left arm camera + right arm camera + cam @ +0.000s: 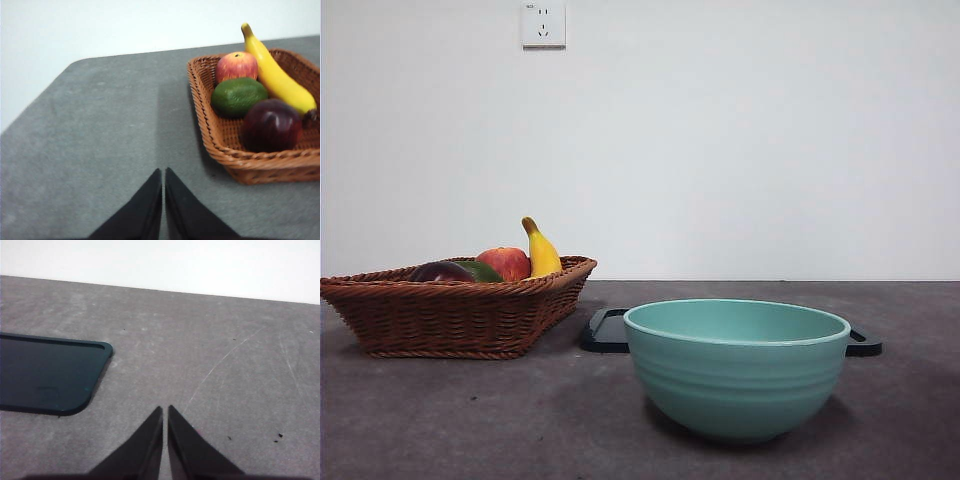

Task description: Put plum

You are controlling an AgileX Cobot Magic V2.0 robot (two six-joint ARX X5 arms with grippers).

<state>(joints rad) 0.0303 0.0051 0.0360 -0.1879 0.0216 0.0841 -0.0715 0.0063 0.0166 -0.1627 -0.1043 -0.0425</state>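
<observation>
Bench (470, 420): dark grey, matte, felt-like covering; faint pale scratches and a few dark specks show in the right wrist view. In the front view the far edge meets a plain white wall (740, 140) at mid-height. A white wall socket (543, 25) sits at the top of the frame, left of centre.

Front view, left: brown wicker basket (450, 315), shallow, standing on the bench. Fruit shows above its rim: a red apple (505, 263), a yellow banana (541, 250) tilted with its stem end up, and a sliver of green fruit (480, 271). The plum (438, 272) lies in the basket at the left end of the group, only its dark top visible here.

Left wrist view: plum (271, 125), dark maroon and glossy, in the basket (260, 167) close to the near rim, just beside the green fruit (238, 96) and touching or nearly touching the banana (277, 75). The apple (236, 66) sits beyond the green fruit.

Front view, lower centre-right: teal bowl (735, 370), upright, nearest the camera. Behind it a flat black tray (605, 332) lies on the bench, its ends showing either side of the bowl.

Left claw (163, 200): jaws pressed together, holding nothing, over bare bench to the lower left of the basket.

Right claw (165, 437): jaws together, holding nothing, over bare bench; a rounded corner of the tray (50, 377) lies at the left of that frame.

Neither arm appears in the front view.
</observation>
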